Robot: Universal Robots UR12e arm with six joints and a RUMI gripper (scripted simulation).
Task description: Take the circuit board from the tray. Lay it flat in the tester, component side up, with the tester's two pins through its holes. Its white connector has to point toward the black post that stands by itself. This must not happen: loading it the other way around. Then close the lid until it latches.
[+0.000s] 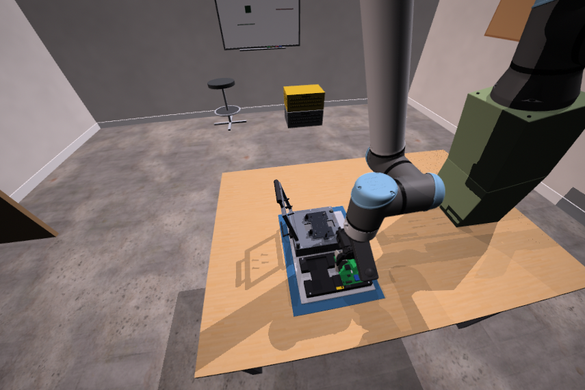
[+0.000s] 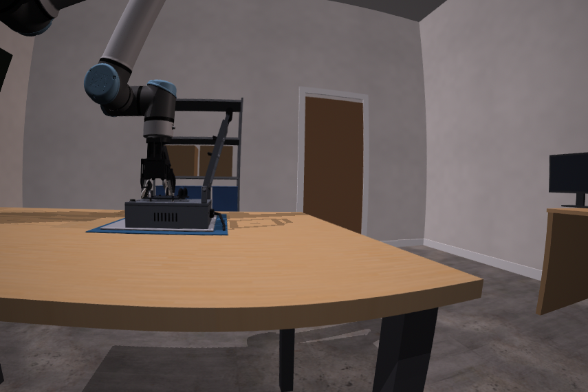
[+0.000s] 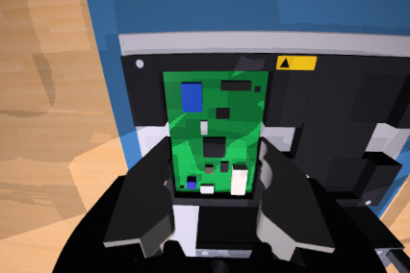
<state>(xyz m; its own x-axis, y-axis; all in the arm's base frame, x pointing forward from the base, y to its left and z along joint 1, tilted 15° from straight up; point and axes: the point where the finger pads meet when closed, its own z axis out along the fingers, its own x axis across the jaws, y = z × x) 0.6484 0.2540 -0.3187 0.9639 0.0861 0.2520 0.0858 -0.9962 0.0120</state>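
Note:
The circuit board [image 1: 349, 270] [image 3: 242, 130] is green and lies flat, component side up, in the right-hand pocket of the black tray [image 1: 319, 274] [image 3: 147, 96]. Its tall white connector [image 3: 239, 182] is at the end nearest the tester. My gripper [image 1: 343, 262] [image 2: 156, 196] [image 3: 214, 137] is shut on the circuit board, one fingertip against each long edge. The board sits level in its pocket. The grey tester [image 1: 302, 239] [image 2: 139, 214] stands beside the tray; its lid [image 2: 218, 148] [image 1: 284, 206] is raised. Small black posts stand around its dark nest [image 1: 319, 225]. The pins are too small to make out.
Tray and tester share a blue mat [image 1: 300, 305] [image 2: 220, 231] [image 3: 217, 16] on the wooden table [image 1: 237, 202] [image 2: 257, 272]. The raised lid stands on the tester's far side from the arm. The tray's other pocket [image 3: 323, 115] has no board. A yellow warning label [image 3: 296, 62] marks the tray edge.

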